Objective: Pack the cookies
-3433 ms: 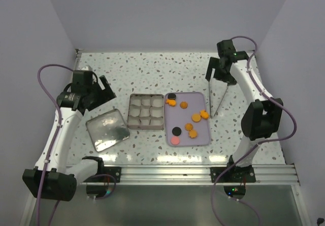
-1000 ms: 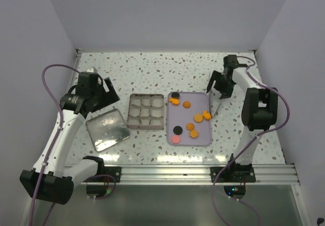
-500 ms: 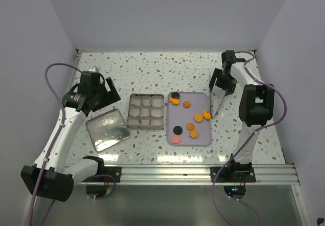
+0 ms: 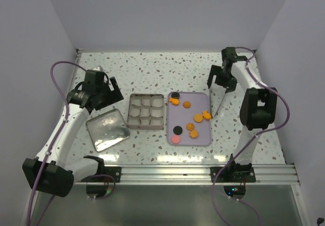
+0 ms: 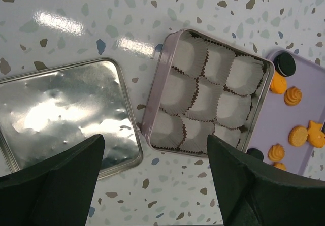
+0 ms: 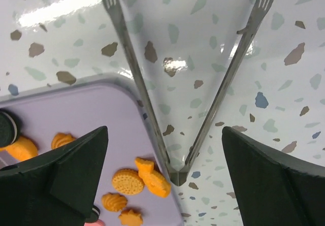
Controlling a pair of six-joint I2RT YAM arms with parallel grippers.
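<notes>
- The left gripper (image 4: 108,92) hangs over the left of the table (image 4: 152,66), jaws spread wide and holding nothing.
- In the left wrist view its fingers (image 5: 51,180) hide the near edge of the silver lid (image 5: 61,114). The lid's left corner is cut off by the frame.
- The tin (image 5: 154,94) sits just right of the lid, with white paper cups (image 5: 205,99) inside.
- The cookies (image 4: 197,118) lie flat on the purple tray (image 4: 183,119), just right of the tin: six orange, two black, one pink.
- Most are round, but the fish-shaped ones show a clear long axis. The scatter runs far to near, along the tray's length.
- The wrist views cut off part of the tray, but the cookies' surface shapes are clear to see.
- The tongs (image 6: 152,114) lie on the table just right of the tray, hinge towards the near side, arms opening away, and their tips are cropped.
- The right gripper (image 4: 222,82) hovers over them, jaws wide apart and gripping nothing.
</notes>
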